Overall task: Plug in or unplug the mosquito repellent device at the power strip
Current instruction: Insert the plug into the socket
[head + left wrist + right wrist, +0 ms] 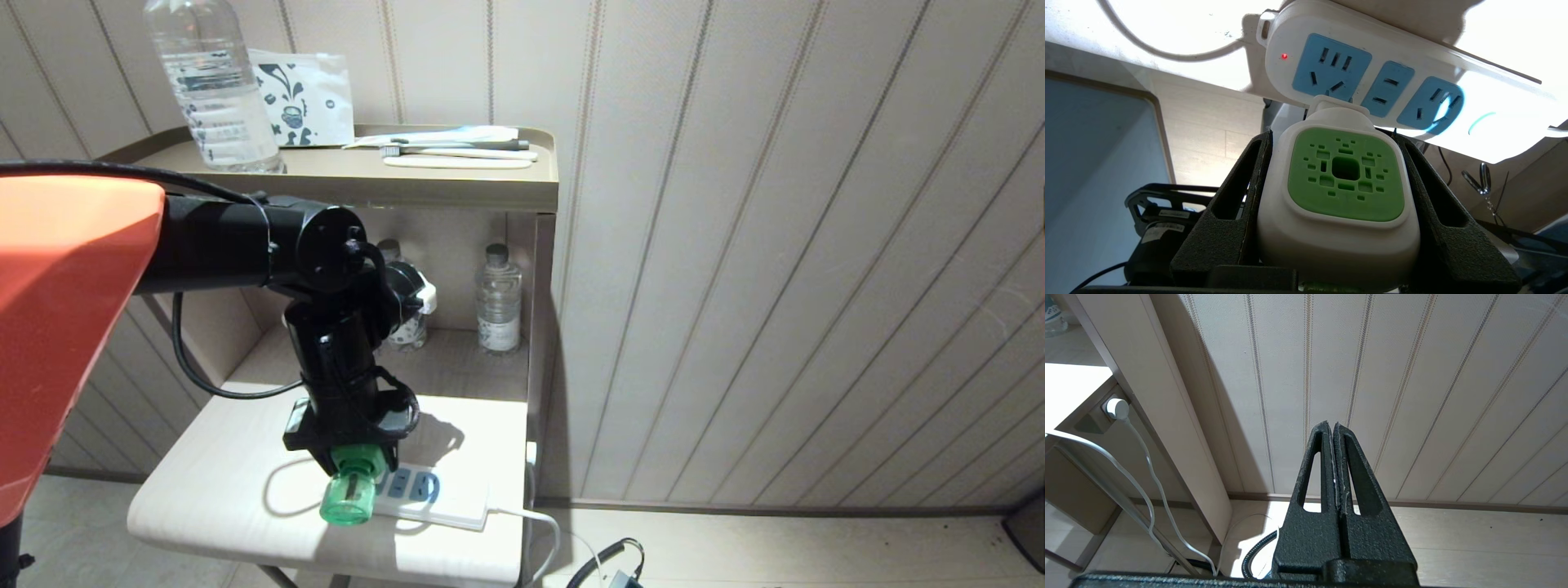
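The mosquito repellent device [1345,179] is clamped between the fingers of the left gripper [1337,163] right at the power strip [1412,73], while the right gripper [1333,428] is held fully closed on nothing.

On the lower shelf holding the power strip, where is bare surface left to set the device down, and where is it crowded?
Bare shelf lies on the robot's left of the power strip, inside and around the looped shadow of the arm's cable. More lies behind the strip, before the small bottles. The front right corner is crowded: the left hand holds the mosquito repellent device at the strip.
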Robot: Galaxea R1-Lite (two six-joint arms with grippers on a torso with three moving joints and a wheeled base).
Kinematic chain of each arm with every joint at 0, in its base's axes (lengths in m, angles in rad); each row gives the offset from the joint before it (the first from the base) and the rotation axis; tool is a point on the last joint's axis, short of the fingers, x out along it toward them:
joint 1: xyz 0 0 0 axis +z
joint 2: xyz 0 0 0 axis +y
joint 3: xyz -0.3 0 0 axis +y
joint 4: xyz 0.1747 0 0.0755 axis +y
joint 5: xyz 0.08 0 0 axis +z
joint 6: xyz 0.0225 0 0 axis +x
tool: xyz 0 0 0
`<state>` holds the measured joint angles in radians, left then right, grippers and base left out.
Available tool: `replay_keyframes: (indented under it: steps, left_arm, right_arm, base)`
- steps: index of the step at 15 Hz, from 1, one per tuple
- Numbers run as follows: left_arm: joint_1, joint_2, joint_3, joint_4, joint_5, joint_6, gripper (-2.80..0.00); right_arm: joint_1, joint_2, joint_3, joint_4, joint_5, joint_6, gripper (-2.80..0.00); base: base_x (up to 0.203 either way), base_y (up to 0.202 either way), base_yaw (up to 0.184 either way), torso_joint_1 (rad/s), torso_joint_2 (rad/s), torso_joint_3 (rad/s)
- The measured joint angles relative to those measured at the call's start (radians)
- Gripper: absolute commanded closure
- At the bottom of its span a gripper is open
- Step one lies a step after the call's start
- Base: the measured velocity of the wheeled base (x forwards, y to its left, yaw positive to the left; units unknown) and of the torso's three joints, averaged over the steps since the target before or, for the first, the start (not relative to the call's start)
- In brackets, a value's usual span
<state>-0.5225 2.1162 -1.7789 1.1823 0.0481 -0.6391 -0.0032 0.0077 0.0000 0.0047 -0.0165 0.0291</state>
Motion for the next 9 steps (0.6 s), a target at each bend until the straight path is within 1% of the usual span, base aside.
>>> replay_keyframes:
  steps: [4, 9]
  left_arm:
    - [0.020, 0.004, 0.002, -0.001, 0.004, 0.004, 0.00]
    - [0.027, 0.015, -0.012, -0.021, 0.001, 0.008, 0.00]
  right_arm:
    - [0.000, 0.000, 0.000, 0.000, 0.000, 0.000, 0.00]
    - [0.000, 0.000, 0.000, 0.000, 0.000, 0.000, 0.00]
  base:
    - [0.000, 0.000, 0.000, 0.000, 0.00, 0.000]
    - [0.000, 0.000, 0.000, 0.000, 0.00, 0.000]
